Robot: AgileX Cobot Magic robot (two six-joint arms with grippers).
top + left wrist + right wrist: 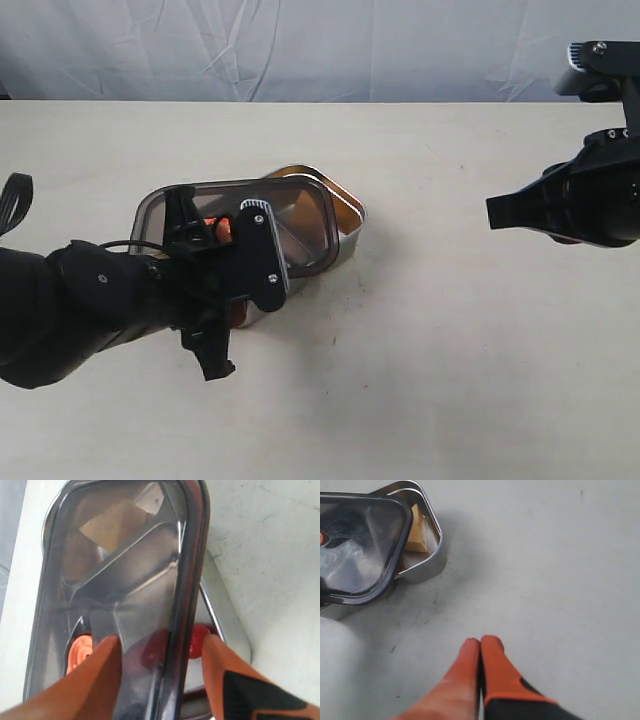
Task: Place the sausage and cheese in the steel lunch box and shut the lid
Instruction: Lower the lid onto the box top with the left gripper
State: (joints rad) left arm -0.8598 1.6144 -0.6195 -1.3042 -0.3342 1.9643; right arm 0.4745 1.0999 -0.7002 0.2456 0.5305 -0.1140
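Black arms (70, 310), silver screws (258, 216), black cable (20, 190); left hand (160, 640) and right hand (480, 642) with orange fingers (495, 665)

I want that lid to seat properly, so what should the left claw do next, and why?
Probably slide the lid toward the uncovered end. It lies skewed on the steel lunch box, leaving the cheese corner exposed, and the left claw stands open astride its edge, so it could nudge it square before pressing down.

Bright, even light. Soft shadow beside steel lunch box (352, 222). Reflections on lid (125, 580). Left wrist view slightly blurred.
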